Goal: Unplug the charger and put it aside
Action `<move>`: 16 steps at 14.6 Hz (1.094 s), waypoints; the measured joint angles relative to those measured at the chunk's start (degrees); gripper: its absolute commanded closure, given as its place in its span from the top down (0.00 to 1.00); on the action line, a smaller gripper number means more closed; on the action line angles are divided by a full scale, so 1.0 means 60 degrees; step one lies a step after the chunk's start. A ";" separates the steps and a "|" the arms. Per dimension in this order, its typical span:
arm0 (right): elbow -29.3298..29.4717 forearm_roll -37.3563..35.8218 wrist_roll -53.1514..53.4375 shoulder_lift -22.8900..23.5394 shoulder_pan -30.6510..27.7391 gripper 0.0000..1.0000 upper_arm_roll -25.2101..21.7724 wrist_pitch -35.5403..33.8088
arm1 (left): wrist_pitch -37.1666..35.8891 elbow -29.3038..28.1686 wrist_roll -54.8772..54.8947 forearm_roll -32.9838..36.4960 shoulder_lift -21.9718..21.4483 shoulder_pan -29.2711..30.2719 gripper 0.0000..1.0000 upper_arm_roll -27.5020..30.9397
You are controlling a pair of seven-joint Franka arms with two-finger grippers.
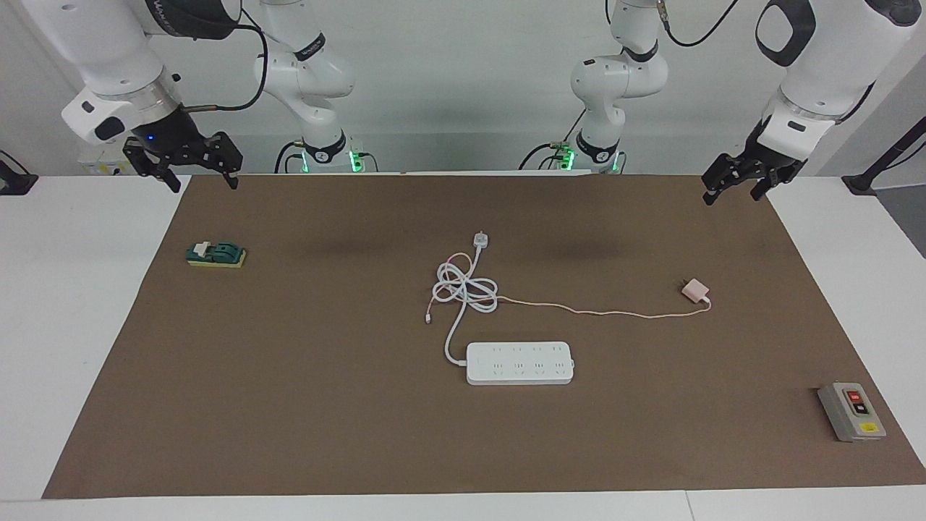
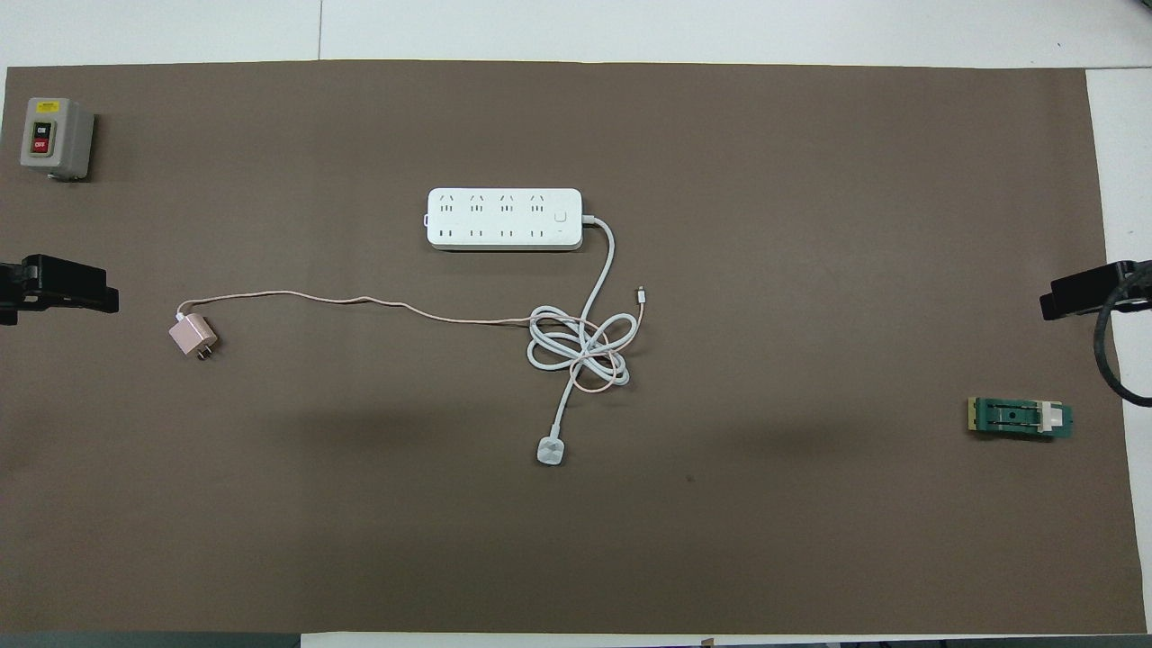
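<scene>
charger point(image 1: 694, 289) beside power strip point(image 1: 519, 362), unplugged

A matt brown mat point(image 1: 289, 405), paper-like and smooth, covers the glossy white table point(image 1: 72, 325). The power strip point(image 1: 519, 362) looks like smooth white plastic with a slight sheen. The charger point(image 1: 695, 290) is smooth pale pink plastic, its cable point(image 1: 600, 312) thin and pink. The switch box point(image 1: 851, 412) looks grey and matt.
</scene>
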 measured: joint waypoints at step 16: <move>-0.0033 -0.0007 0.0012 -0.0001 0.0004 1.00 0.0046 -0.0001 | -0.0314 -0.0110 0.0678 0.0081 0.0035 -0.0164 1.00 -0.0031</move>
